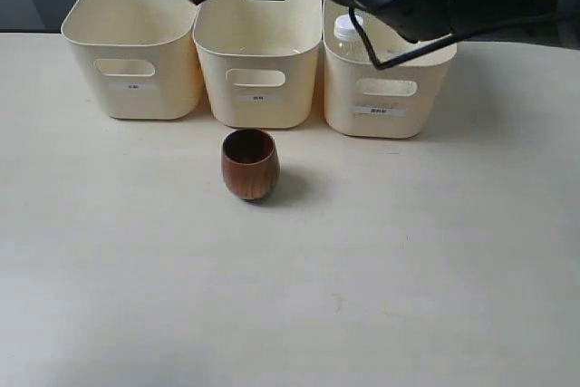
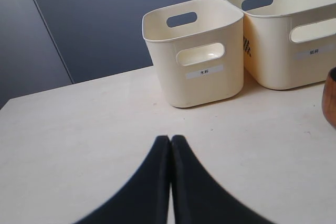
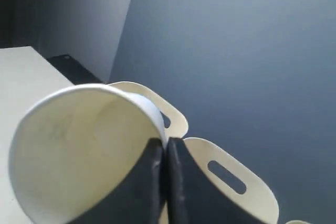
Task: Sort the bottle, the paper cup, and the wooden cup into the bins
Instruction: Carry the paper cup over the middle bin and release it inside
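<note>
One thin, crushable paper cup [image 3: 84, 150] hangs pinched by its rim in the right end effector [image 3: 165, 148] above the far-edge bins [image 1: 258, 65]; left end effector [image 2: 170, 141] closed, empty.

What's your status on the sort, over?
Right claw shut on paper cup, up over the bins. Left claw shut, empty, low over table. Bottle in right-hand bin. Wooden cup upright on table, nothing blocking it.
</note>
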